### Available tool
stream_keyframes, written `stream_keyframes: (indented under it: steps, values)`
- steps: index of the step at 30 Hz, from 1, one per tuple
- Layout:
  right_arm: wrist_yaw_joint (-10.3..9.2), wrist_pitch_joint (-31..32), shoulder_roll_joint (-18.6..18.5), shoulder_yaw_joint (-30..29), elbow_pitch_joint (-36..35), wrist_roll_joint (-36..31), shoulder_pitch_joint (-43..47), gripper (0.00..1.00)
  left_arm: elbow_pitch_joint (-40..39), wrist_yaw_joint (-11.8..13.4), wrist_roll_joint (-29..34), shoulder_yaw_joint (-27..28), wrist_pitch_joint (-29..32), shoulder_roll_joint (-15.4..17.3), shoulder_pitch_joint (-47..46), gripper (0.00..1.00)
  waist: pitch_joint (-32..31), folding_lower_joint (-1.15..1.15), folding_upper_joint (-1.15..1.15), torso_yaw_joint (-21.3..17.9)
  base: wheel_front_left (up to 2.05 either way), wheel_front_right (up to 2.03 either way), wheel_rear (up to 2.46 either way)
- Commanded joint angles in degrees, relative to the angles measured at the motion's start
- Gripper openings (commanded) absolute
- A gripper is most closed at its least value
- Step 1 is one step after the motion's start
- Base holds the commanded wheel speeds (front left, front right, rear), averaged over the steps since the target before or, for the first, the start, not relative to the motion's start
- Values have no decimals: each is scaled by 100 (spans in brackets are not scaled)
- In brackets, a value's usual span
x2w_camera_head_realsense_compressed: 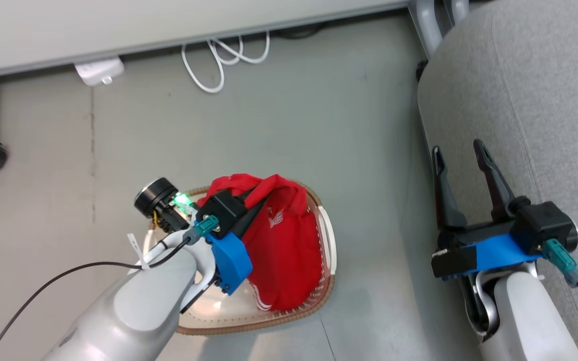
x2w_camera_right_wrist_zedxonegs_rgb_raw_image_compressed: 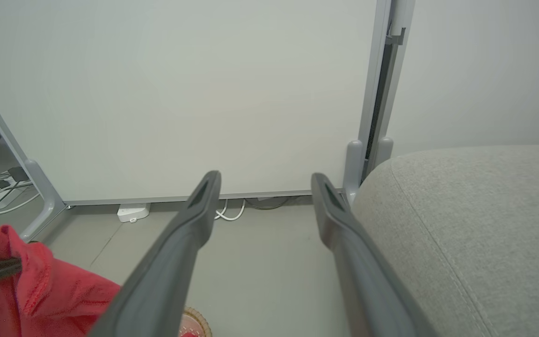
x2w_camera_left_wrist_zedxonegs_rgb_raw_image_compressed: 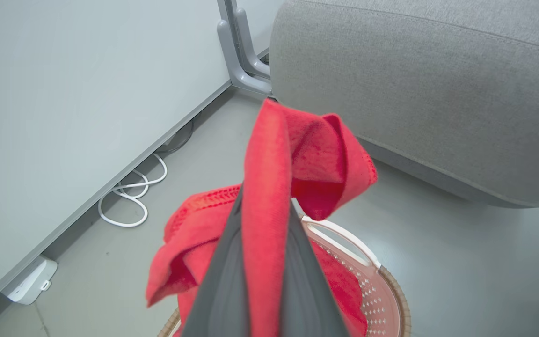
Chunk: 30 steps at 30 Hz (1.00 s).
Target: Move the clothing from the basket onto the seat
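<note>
The left gripper (x2w_camera_head_realsense_compressed: 264,193) has its fingers closed on a fold of the red clothing (x2w_camera_head_realsense_compressed: 284,250), pinched near the garment's far edge. In the left wrist view the cloth runs up between the two fingers and flops over their tips. The rest of the garment hangs down into the basket (x2w_camera_head_realsense_compressed: 327,240), which stands on the floor left of the seat (x2w_camera_head_realsense_compressed: 520,100) and apart from it. The right gripper (x2w_camera_head_realsense_compressed: 458,148) hovers at the seat's left edge, fingers spread wide and holding nothing.

The step in hand looks like the lift-out: the hold is made, but the cloth is not yet clear of the rim. Next it would need raising until the lowest part is free of the basket, then carrying right over the seat before the fingers let go.

A small white mark with lettering sits on the red cloth, too small to read.
</note>
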Motion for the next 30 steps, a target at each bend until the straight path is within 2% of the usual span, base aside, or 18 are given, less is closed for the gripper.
stream_keyframes:
  steps: [1, 9, 15, 24, 30]
  values:
    - [-4, -6, -28, -28, 43, -15, 143, 100, -258, 35, 62, 135, -19, 19, 117, 0, -267, 1, 0, 106, 0, 0, 0]
    - [-4, -6, -16, -10, 162, 14, 463, 100, -1095, 132, 255, 549, -19, -42, 339, 0, -796, 1, 0, 174, 0, 0, 0]
    - [-4, -6, -2, 13, 225, 4, 672, 100, -1556, 159, 333, 794, -19, -209, 400, 0, -1175, 1, 0, 217, 0, 0, 0]
    - [-4, -6, 12, 34, 323, 47, 972, 100, -2067, 262, 420, 1080, -19, -383, 430, 0, -1618, 1, 0, 195, 0, 0, 0]
    - [-4, -6, 19, 45, 362, 51, 1196, 100, -2250, 223, 475, 1104, -19, -392, 495, 0, -1897, 1, 0, 202, 0, 0, 0]
